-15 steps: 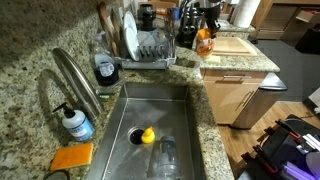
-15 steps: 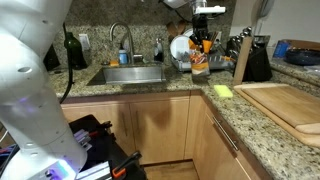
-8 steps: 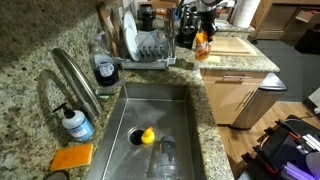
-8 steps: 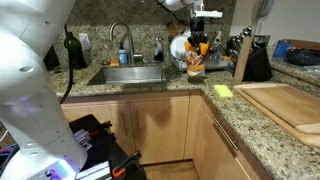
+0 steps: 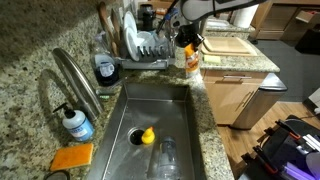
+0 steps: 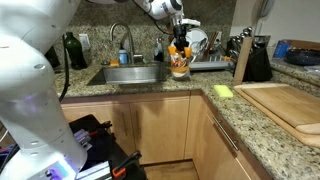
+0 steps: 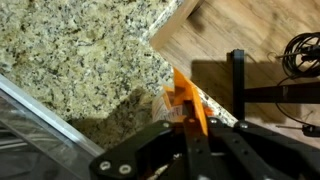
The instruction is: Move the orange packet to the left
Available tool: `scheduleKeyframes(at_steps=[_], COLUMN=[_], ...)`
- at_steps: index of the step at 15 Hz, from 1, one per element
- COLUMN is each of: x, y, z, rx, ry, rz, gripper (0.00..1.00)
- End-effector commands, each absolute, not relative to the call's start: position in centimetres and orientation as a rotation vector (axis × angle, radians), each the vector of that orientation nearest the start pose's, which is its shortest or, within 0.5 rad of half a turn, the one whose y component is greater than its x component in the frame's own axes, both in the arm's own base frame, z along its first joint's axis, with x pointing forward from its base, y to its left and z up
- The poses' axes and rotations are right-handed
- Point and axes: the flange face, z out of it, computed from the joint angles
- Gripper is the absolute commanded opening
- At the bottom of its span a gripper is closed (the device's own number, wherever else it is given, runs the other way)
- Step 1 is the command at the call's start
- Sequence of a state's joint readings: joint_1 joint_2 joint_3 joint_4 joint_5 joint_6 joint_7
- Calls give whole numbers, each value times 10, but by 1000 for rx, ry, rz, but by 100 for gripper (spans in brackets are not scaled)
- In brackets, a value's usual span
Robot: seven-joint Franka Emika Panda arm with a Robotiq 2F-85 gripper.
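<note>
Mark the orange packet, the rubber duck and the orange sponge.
orange packet (image 5: 190, 58), in an exterior view, middle of the bag.
rubber duck (image 5: 147, 136), in an exterior view, its yellow body.
orange sponge (image 5: 71, 157), in an exterior view, centre of its top face.

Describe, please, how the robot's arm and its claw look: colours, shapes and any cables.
The arm has thick, rounded, glossy white links. The claw is matt black: two slim fingers on angular linkage bars that form a V. Black cables loop at the edge of the wrist view. No markings are readable.
</note>
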State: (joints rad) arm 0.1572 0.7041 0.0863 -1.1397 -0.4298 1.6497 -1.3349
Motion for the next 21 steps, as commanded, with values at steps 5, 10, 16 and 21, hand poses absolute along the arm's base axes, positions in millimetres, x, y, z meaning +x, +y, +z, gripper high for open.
scheduleKeyframes(at_steps=[5, 10, 16, 21], x=[730, 746, 745, 745], y=[95, 65, 63, 67], z=[378, 359, 356, 362], rx=[1892, 1805, 1813, 1838], ry=[2199, 2306, 2295, 2244], rz=[-456, -350, -403, -412], gripper=[0, 0, 1, 32])
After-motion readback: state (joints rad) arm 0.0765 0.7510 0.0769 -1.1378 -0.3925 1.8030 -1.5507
